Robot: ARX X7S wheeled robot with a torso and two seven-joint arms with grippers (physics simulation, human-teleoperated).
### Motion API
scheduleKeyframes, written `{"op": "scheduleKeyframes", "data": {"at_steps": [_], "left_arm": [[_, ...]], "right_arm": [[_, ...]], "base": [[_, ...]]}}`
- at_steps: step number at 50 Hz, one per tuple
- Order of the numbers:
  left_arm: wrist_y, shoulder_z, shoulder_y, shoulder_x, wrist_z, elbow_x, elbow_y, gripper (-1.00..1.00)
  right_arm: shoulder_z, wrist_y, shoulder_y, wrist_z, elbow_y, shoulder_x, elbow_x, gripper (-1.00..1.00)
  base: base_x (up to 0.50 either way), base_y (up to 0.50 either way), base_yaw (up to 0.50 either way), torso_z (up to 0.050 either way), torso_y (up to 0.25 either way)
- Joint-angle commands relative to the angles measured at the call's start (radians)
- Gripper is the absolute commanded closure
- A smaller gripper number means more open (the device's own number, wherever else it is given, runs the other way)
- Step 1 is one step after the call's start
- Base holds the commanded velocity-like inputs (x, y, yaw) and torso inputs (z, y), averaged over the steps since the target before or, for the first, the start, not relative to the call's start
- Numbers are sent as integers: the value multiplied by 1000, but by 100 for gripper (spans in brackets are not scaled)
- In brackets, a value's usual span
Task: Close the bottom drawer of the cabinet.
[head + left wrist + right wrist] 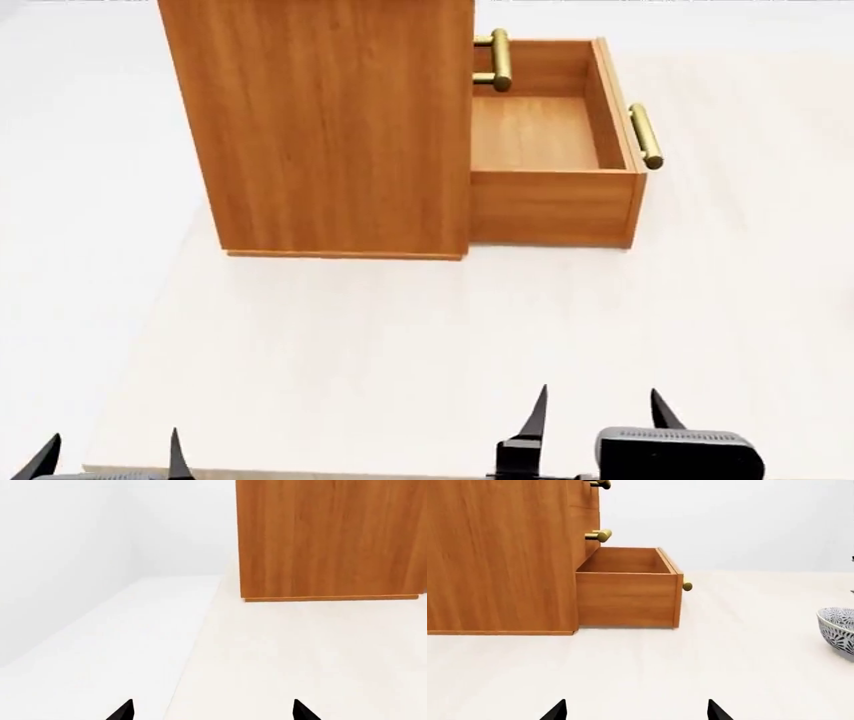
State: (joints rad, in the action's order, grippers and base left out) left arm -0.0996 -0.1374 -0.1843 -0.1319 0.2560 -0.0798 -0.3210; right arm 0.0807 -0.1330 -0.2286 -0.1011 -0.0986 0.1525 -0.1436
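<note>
Right now the pale tabletop (400,350) fills most of what I see from the head camera, and on it stands the cabinet (327,130), its plain orange-brown side turned toward me. Its bottom drawer (550,205) is pulled well out to the right of the cabinet body, open and empty, with the brass bar handle (645,135) along its far right front. Above it, another brass handle (498,58) sticks out from a drawer that sits flush — the right wrist camera shows two such handles stacked above the open box.

At the edge of the right wrist picture I catch part of a patterned blue-and-white bowl (837,630), well apart from the cabinet.

My right gripper (597,415) sits low near the table's front edge, well short of the drawer, its two black fingers spread with nothing between them. My left gripper (110,452) is at the lower left corner — likewise parted and empty, and its wrist camera faces the cabinet's bare side.
</note>
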Motion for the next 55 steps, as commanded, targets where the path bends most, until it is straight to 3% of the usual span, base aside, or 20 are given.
{"op": "scheduleKeyframes", "data": {"at_steps": [1,36,39,46,55], "left_arm": [[13,-3,38,4,-15,-6,66,-100],[20,-25,41,-11,25,-19,85,-100],[20,-26,40,-11,28,-21,84,-100],[17,-31,40,-14,34,-21,81,-100],[10,-42,42,-16,37,-22,78,-100]], "right_arm": [[-9,-18,45,-7,85,-4,-13,-100],[26,-50,34,-30,114,16,-23,-100],[34,-118,35,-65,167,23,-2,-100],[37,-470,32,-149,609,63,-7,-100],[30,-726,-148,-157,761,92,-35,-100]], "base": [[500,0,0,0,0],[464,0,0,0,0],[0,0,0,0,0],[0,0,0,0,0],[0,0,0,0,0]]}}
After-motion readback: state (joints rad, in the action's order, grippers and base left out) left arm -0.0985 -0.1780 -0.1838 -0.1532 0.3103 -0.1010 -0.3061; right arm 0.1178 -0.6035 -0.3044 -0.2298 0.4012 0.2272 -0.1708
